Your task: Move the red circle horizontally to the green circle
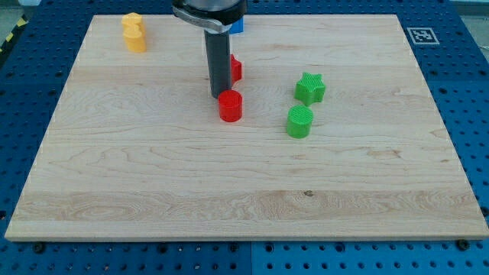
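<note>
The red circle (230,105) sits near the middle of the wooden board (153,176). The green circle (299,121) lies to its right and slightly lower, apart from it. My tip (218,95) is at the upper left edge of the red circle, touching or nearly touching it. The rod rises from there to the view's top.
A green star (310,88) stands just above the green circle. A second red block (236,69) is partly hidden behind the rod. A blue block (238,25) peeks out at the top behind the arm. A yellow block (134,32) stands at the top left.
</note>
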Action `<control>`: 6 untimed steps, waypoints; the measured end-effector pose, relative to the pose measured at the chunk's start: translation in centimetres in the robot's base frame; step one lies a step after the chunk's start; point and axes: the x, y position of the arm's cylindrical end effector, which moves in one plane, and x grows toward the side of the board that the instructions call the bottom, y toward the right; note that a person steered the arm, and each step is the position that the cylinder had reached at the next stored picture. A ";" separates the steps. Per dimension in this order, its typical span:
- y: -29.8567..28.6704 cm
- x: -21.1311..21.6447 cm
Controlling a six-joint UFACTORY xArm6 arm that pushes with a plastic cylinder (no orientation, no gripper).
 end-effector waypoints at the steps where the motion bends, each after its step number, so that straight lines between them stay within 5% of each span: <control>1: 0.1 0.5; 6: 0.7 2.2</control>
